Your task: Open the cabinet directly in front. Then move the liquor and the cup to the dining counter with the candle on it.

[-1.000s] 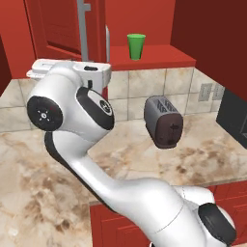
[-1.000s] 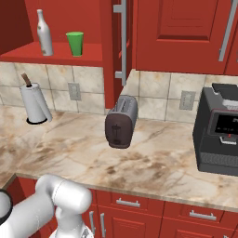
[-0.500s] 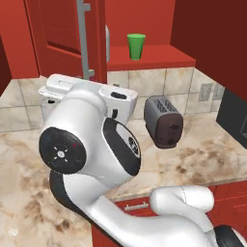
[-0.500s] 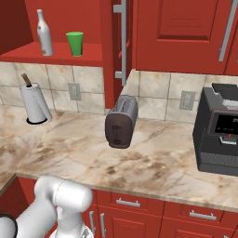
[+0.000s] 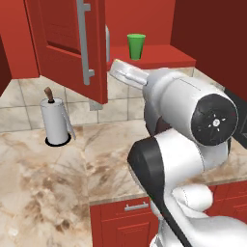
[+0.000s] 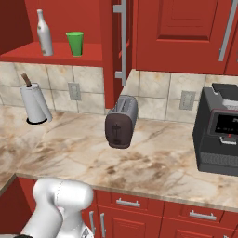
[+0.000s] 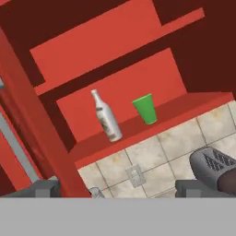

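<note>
Here, cabinet (image 6: 69, 28) open, one red door (image 5: 67, 46) swung out on the left with its long silver bar handle (image 5: 85, 41), the other door (image 6: 122, 42) edge-on toward the right base camera. On the lower cabinet shelf (image 7: 138, 129): liquor (image 7: 105, 117) and cup (image 7: 145, 109), both upright, near each other but apart. In the right base view, liquor (image 6: 44, 33) to the left, cup (image 6: 75, 43) to its right. In the left base view, cup (image 5: 136, 47) standing clear on the shelf, liquor hidden behind the door edge save for a pale sliver.

Pincer (image 7: 120, 189) spread wide, holding nothing, its two dark fingertips (image 7: 46, 189) low in the hand view, well short of the shelf and below it. Arm (image 5: 183, 125) bulking large in the left base view, blocking much of the table (image 5: 43, 178).

On the marble table below: paper-towel roll (image 6: 34, 103) on its stand at the left against the tiled backsplash, dark toaster (image 6: 121, 122) near the middle, black coffee machine (image 6: 218, 135) at the right. Wall outlet (image 6: 72, 91) on the tiles between roll and toaster. Red drawers (image 6: 125, 202) with horizontal silver handles under the table edge.
</note>
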### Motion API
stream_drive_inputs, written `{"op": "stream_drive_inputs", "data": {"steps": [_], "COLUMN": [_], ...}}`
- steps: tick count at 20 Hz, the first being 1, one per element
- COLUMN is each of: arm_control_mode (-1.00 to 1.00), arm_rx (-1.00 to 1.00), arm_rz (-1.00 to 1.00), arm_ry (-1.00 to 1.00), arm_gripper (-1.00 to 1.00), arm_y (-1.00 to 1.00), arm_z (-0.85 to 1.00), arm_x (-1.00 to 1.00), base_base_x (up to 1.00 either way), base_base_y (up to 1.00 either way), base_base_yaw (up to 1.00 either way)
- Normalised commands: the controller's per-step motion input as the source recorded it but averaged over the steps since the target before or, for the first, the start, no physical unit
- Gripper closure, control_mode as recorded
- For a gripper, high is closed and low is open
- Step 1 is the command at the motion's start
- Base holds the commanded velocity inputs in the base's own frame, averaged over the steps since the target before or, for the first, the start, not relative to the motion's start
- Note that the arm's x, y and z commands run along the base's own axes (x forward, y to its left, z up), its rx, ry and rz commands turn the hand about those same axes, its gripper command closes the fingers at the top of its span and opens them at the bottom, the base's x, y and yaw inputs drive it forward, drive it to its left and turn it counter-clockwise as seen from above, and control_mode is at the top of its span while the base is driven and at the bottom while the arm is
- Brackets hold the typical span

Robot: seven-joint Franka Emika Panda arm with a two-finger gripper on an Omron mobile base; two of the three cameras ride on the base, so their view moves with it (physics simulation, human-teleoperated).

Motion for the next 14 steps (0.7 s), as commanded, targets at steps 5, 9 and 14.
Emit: {"op": "stream_drive_inputs", "data": {"steps": [5, 9, 14], "arm_control_mode": [-1.00, -1.00, -1.00], "arm_rx": [0.02, 0.02, 0.00], "arm_rz": [0.55, 0.46, 0.29], "arm_ry": [0.00, 0.00, 0.00], "arm_gripper": [-1.00, -1.00, -1.00], "arm_y": [-0.86, -0.45, 0.12], "arm_z": [0.00, 0.00, 0.00], "arm_x": [0.03, 0.43, 0.95], "base_base_x": [0.00, 0.00, 0.00], "base_base_y": [0.00, 0.00, 0.00], "base_base_yaw": [0.00, 0.00, 0.00]}}
